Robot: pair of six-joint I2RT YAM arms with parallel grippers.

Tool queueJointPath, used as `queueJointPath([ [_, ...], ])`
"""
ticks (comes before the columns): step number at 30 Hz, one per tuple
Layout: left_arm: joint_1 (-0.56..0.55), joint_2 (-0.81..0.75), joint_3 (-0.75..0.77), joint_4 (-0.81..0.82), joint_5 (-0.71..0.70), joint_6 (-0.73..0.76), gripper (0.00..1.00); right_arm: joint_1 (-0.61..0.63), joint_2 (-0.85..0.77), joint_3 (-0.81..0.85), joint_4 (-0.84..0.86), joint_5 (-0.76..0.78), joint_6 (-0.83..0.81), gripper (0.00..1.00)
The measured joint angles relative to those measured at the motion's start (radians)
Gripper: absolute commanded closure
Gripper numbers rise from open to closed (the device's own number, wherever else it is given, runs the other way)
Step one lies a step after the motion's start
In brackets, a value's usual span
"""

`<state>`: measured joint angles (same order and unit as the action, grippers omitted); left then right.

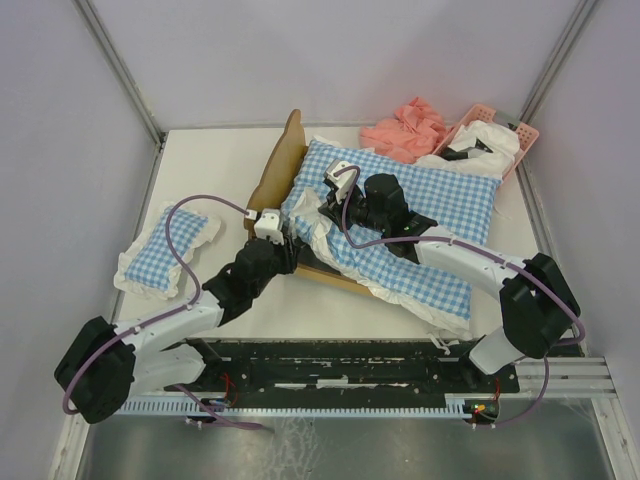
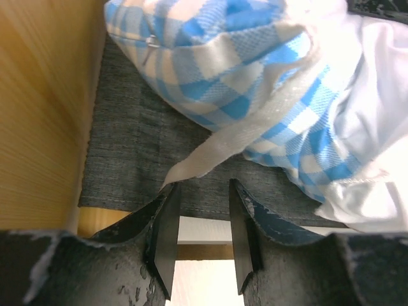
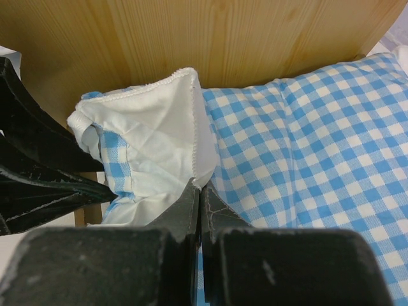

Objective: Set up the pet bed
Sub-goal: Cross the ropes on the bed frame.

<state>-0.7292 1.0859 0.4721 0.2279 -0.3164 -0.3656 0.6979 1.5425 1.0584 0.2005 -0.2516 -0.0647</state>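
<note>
**Cushion goes onto pet bed [image 1: 262,200] at mid-table**
Top: one bed, one cushion [image 1: 440,190], one pillow [image 1: 160,255], one basket [image 1: 520,135]. The wood frame looks stiff and light, best gripped at the headboard [image 1: 290,145]. Left wrist: left gripper [image 2: 203,191] gapes over the grey base [image 2: 127,153], holding nothing. Right wrist: right gripper [image 3: 199,188] is closed, tips against the frill [image 3: 159,127].

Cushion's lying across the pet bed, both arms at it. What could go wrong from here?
1. The left gripper is open with the checked cushion's loose frill strip at its fingertip; closing or pulling away could snag it.
2. The cushion lies skewed over the pet bed, its near end overhanging the side; a push may slide it off.
3. The right gripper is shut at a folded-up frill corner by the headboard; that corner may end up bunched.
</note>
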Motion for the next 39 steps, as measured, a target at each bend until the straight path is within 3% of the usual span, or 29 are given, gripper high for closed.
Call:
queueJointPath([
  [18,0.0,0.085,-0.056,0.203,-0.053,0.002,0.56,0.0,0.0,0.002,0.0,-0.003,0.013,0.98],
  [30,0.0,0.132,-0.06,0.266,-0.069,0.012,0.74,0.0,0.009,0.004,0.0,-0.006,0.017,0.98],
  [35,0.0,0.132,-0.081,0.283,-0.079,0.018,0.64,0.0,0.011,0.005,0.0,-0.007,0.024,0.98],
  [39,0.0,0.136,-0.082,0.293,-0.084,0.019,0.67,0.0,0.011,0.005,0.0,-0.007,0.027,0.98],
])
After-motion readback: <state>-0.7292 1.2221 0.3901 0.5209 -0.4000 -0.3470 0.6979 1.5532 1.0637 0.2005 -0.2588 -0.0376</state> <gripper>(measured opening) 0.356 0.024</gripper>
